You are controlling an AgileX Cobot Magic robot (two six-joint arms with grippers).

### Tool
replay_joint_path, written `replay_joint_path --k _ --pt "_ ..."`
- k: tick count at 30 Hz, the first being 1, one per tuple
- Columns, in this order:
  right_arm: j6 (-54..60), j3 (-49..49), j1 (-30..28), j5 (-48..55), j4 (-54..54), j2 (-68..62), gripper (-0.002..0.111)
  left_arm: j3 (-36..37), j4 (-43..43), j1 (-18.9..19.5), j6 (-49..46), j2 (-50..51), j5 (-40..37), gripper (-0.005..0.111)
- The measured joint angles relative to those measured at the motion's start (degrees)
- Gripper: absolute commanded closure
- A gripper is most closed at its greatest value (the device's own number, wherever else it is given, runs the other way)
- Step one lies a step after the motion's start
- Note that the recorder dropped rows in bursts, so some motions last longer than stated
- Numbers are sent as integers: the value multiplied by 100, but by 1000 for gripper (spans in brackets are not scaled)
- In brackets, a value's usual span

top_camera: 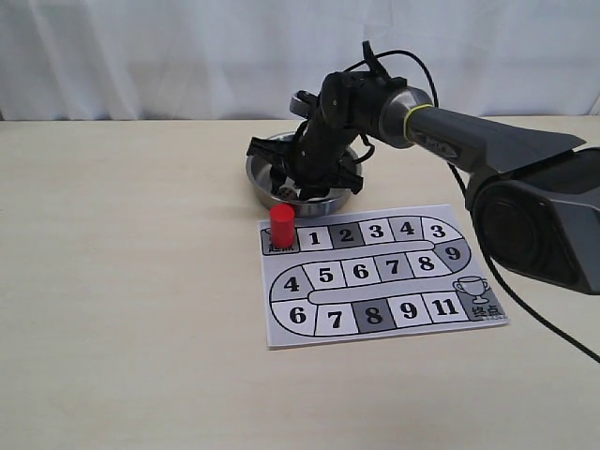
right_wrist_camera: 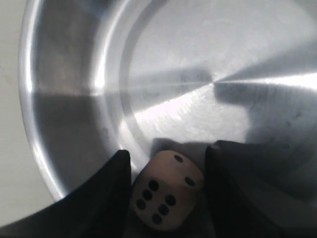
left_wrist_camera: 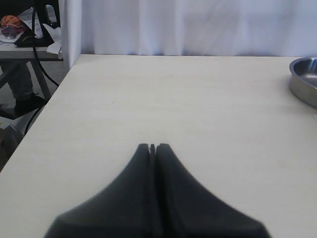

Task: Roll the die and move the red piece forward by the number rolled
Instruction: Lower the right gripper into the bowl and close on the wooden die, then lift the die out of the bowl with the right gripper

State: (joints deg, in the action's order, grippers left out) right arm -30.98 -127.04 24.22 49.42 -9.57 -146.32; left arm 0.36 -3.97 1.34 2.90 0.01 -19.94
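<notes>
The die (right_wrist_camera: 168, 196), a pale beige cube with dark pips, is tilted between the two fingers of my right gripper (right_wrist_camera: 168, 152), which touch it on both sides. It is low inside the steel bowl (right_wrist_camera: 74, 99). In the exterior view the right gripper (top_camera: 300, 187) reaches down into the bowl (top_camera: 258, 175) and partly hides the die. The red piece (top_camera: 282, 225) stands upright on the start square at the top left corner of the game board (top_camera: 375, 281). My left gripper (left_wrist_camera: 153, 147) is shut with nothing in it, above bare table far from the board.
The bowl's edge (left_wrist_camera: 304, 79) shows at the side of the left wrist view. The table's edge (left_wrist_camera: 44, 109) drops off toward a cluttered area with cables. A white curtain hangs behind the table. The right arm (top_camera: 487, 141) spans over the board's far right side.
</notes>
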Motion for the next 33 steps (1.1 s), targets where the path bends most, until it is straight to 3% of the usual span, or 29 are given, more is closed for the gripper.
replay_joint_path --k 9,20,33 --pt "179 0 -120 -363 0 68 104 0 0 0 0 0 0 107" --pt "1211 0 -220 -340 107 491 104 0 0 0 0 0 0 107" --pt "1579 0 -220 950 1380 1002 104 0 0 0 0 0 0 107"
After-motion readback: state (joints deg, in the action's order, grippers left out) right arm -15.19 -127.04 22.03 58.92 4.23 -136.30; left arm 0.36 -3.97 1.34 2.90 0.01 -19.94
